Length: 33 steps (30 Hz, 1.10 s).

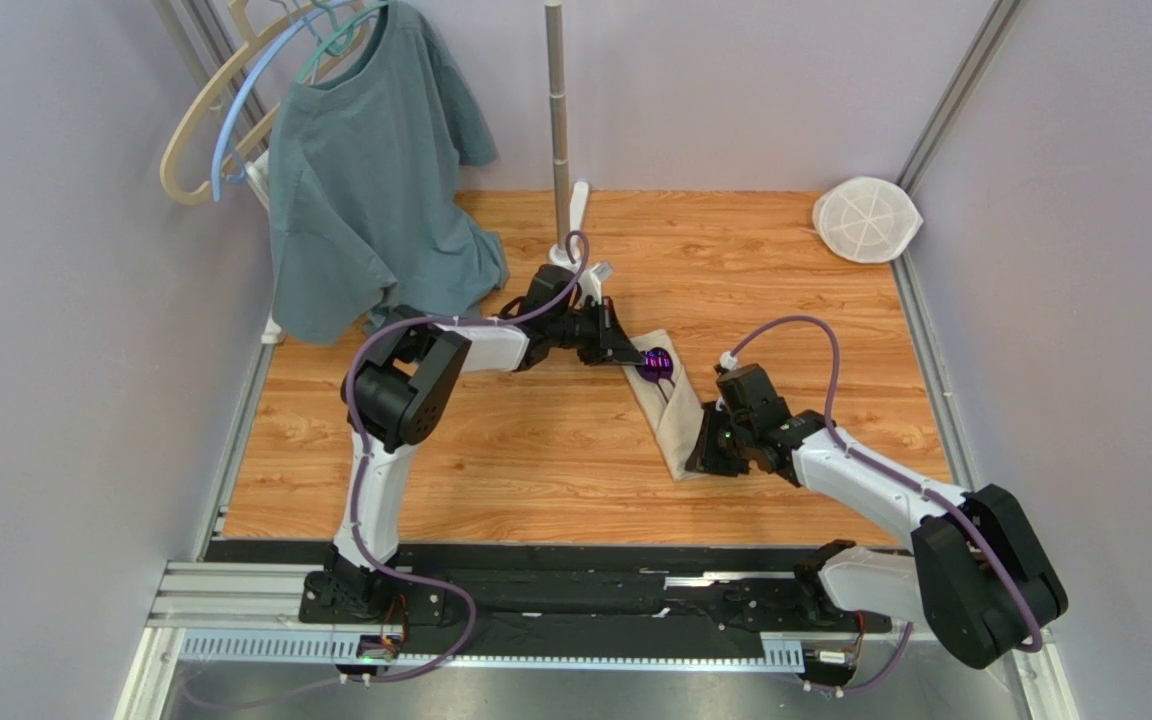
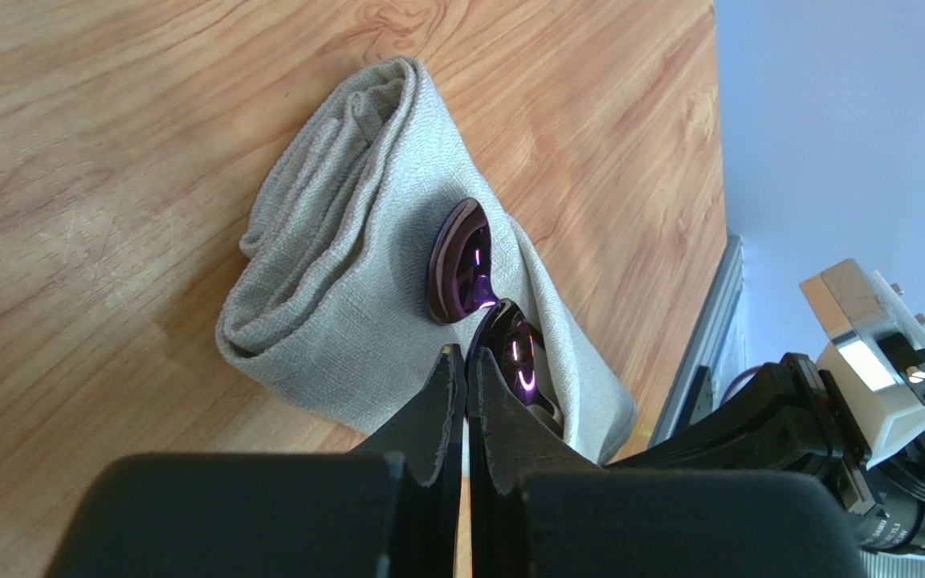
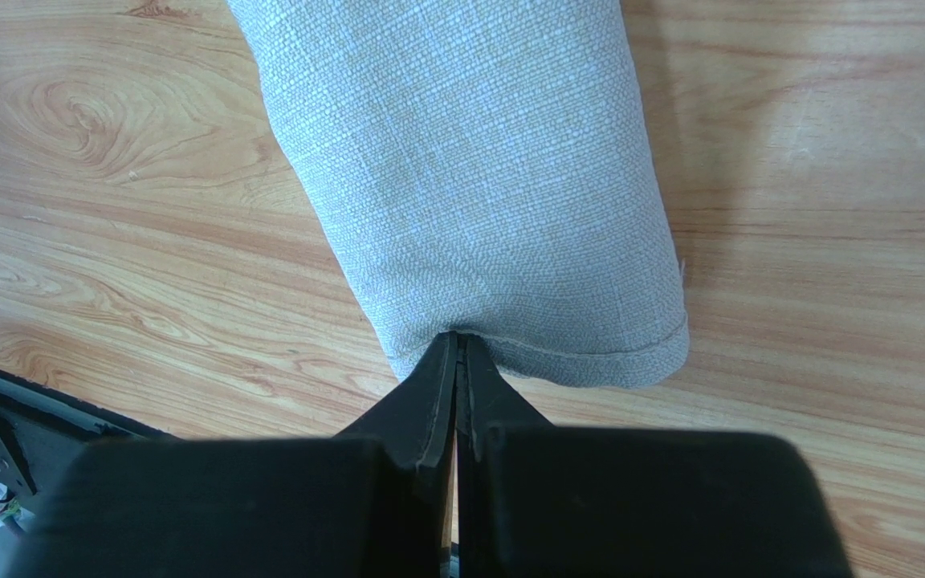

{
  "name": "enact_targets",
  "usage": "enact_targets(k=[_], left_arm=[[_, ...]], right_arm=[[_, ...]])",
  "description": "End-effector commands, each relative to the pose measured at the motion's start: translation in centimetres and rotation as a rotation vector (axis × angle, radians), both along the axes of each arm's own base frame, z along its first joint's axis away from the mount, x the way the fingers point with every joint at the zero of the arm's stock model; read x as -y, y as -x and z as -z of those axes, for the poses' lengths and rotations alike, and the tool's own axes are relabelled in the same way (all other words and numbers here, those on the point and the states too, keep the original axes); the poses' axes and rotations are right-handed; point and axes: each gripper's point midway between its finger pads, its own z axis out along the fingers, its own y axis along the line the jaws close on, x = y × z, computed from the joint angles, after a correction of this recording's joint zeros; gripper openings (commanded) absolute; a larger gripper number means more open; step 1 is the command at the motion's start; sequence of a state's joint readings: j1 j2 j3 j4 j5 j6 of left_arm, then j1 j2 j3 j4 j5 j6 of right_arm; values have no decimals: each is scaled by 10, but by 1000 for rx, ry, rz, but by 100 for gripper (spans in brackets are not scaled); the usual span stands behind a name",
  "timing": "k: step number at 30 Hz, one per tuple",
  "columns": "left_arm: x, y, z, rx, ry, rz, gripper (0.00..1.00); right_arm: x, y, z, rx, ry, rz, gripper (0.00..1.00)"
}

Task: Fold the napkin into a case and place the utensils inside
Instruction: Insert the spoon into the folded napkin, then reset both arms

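Note:
The beige napkin, folded into a narrow case (image 1: 675,423), lies slanted mid-table. Two utensils, purple-bowled spoons (image 1: 657,360), stick out of its far end, only the lower parts of their handles hidden inside. In the left wrist view the case (image 2: 335,277) shows one bowl (image 2: 461,259) resting on the cloth and a second bowl (image 2: 518,361) in the opening. My left gripper (image 2: 467,353) is shut, its tips right beside that second bowl (image 1: 636,357). My right gripper (image 3: 457,340) is shut on the case's near end (image 3: 479,181), where the cloth puckers into the tips (image 1: 705,450).
A grey-green T-shirt (image 1: 364,180) hangs on hangers at the back left. A metal pole (image 1: 557,120) stands on its base behind the left gripper. A white mesh disc (image 1: 868,219) leans in the back right corner. Walls close off both sides.

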<state>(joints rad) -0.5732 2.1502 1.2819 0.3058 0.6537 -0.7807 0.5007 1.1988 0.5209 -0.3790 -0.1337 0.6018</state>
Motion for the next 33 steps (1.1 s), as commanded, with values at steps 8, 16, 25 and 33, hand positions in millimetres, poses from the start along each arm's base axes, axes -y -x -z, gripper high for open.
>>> enact_targets(k=[8,16,25,33], left_arm=[[1,-4,-21,46,-117,51,54],[-40,-13,-101,212,-332,1,72],[-63,91,-216,517,-278,-50,77],[-64,247,-217,571,169,49,74]], right_arm=[[-2,-3,0,17,-14,-1,0],[1,-11,-20,58,1,15,0],[16,-19,-106,207,55,14,28],[8,-3,-173,452,-134,-15,70]])
